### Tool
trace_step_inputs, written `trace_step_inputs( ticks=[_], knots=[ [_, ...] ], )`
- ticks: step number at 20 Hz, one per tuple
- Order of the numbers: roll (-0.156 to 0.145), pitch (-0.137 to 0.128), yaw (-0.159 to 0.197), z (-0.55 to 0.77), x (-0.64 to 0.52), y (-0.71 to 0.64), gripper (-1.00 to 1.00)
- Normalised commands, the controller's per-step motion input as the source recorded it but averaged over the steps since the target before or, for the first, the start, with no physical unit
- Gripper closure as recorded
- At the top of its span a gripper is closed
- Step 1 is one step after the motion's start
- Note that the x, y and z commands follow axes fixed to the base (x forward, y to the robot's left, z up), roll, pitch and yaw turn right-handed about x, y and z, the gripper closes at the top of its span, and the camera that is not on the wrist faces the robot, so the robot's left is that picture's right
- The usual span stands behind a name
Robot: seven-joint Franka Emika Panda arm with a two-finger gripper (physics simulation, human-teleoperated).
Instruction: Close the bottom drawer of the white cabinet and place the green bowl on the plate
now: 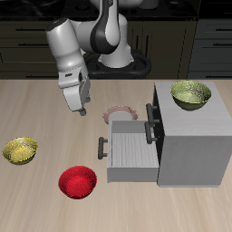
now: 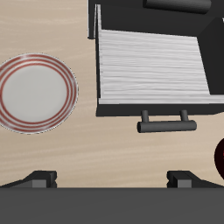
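The robot's two-finger claw (image 1: 80,107) hangs over the wooden table (image 1: 36,113) with nothing in it, its fingers apart. Just below and ahead of it the wide light-grey bottom drawer (image 1: 127,154) of the boxy white cabinet (image 1: 192,136) stands pulled right out, its dark bar handle (image 2: 164,121) facing the claw's side. I'd guess that drawer slides stiffly but easily on its runners, so a flat push on the front panel or the bar should do; no pinch needed. The small olive-green bowl (image 1: 190,93) sits on the cabinet's top, well away from the claw across the open drawer; it looks light, rigid and smooth, best pinched over its rim. The pale round plate with the pinkish-brown rim (image 2: 37,93) lies off to one side of the claw, beside the drawer. I count three bowls in all: the green one, a golden-yellow bowl (image 1: 20,150) and a red bowl (image 1: 78,182), plus one plate and one cabinet.
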Motion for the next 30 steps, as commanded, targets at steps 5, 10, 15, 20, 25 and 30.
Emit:
trace_step_inputs(
  ticks=[5, 10, 15, 20, 25, 30],
  knots=[
    [0.021, -0.010, 0.034, -0.17, 0.08, 0.06, -1.00],
    [-0.013, 0.013, 0.033, -0.28, 0.00, -0.09, -1.00],
    [-0.021, 0.001, -0.012, -0.14, -0.02, -0.10, -1.00],
    [-0.019, -0.001, 0.001, -0.11, -0.04, -0.11, -1.00],
    [0.013, -0.092, -0.044, -0.03, -0.01, -0.01, -1.00],
    [0.045, -0.053, -0.004, -0.02, 0.02, 0.14, -1.00]
  ],
)
